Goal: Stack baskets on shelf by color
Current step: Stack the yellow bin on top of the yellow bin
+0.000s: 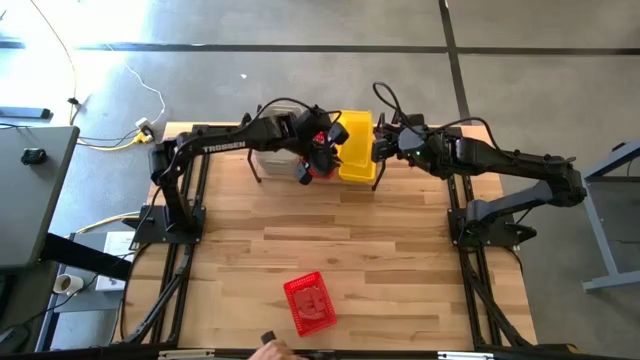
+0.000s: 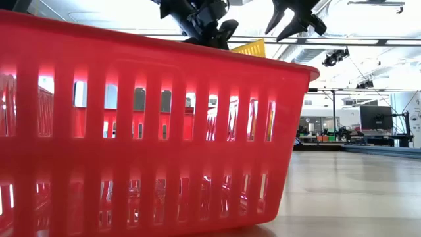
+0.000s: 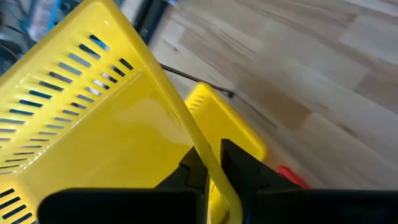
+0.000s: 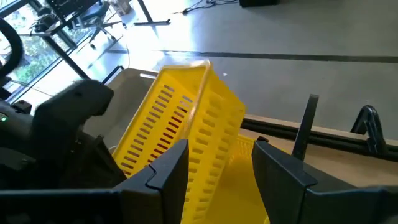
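My left gripper (image 1: 322, 140) (image 3: 211, 158) is shut on a yellow mesh-sided basket (image 1: 356, 130) (image 4: 186, 118), held tilted above a second yellow basket (image 1: 357, 166) (image 3: 227, 124) that sits on the shelf (image 4: 305, 130). My right gripper (image 1: 380, 148) (image 4: 214, 152) is open beside the shelf's right end. Its fingers both stand to the right of the tilted basket without visibly touching it. A clear-grey basket (image 1: 275, 160) and a red one (image 1: 320, 168) also sit on the shelf. Another red basket (image 1: 310, 302) (image 2: 145, 131) rests on its base near the table's near edge. My left gripper pinches the tilted yellow basket by the rim of one side wall (image 3: 202, 146), one finger inside the basket and one outside. The fingers come from the table's left, slanting down. The basket is lifted, steeply tilted, with its lower end over the yellow basket on the shelf.
The red basket at the near edge fills most of the low view. A person's hand (image 1: 268, 348) shows at the table's near edge. Bare wooden tabletop (image 1: 400, 260) lies between the shelf and that basket. The arms' black frames stand at the left and right edges.
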